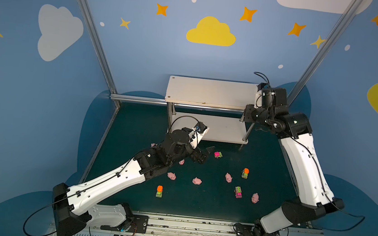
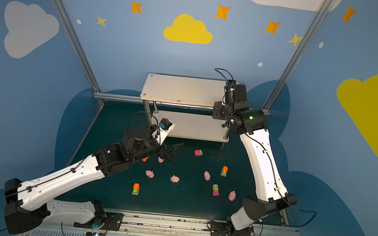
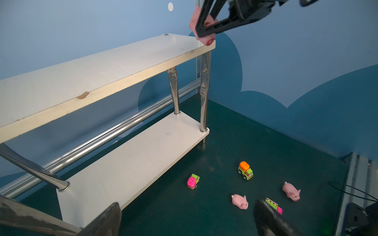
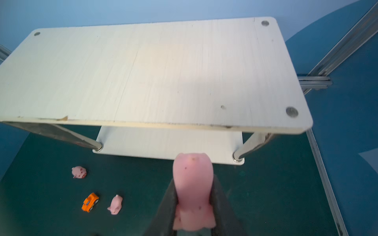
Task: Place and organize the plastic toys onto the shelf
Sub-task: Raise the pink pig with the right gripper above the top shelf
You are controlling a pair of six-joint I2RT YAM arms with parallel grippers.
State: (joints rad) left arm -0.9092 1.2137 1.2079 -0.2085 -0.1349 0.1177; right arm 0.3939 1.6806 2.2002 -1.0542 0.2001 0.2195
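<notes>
Risk 1: the held pig (image 4: 192, 171) is being clamped between the closed jaws of the right gripper (image 4: 193, 180). It is being presented at the near right corner of the shelf (image 1: 209, 92), right of centre in both top views. If it is let go this close to the rim of the top board (image 3: 102, 77), it is likely to tip over the edge and fall to the green mat (image 1: 198, 207). The soft body is being visibly squeezed, so a spring or roll on release is also judged possible. Whether the pig is touching the board or hanging just above it cannot be settled, since the left wrist view only shows the pig overlapping the board's edge.

Risk 2: the left gripper (image 1: 206, 153), jaws spread wide and holding nothing, is being held high over the mat at centre frame. In the top views it shows just beside a loose pig (image 1: 181, 162) and near the magenta-topped vehicle (image 1: 218, 154). A careless descent is judged likely to scatter them.

Position: the held pig is lying between the right fingers and projecting beyond their tips toward the shelf. The other toys are lying on the mat, lower centre of the top views. None is showing on either board.
</notes>
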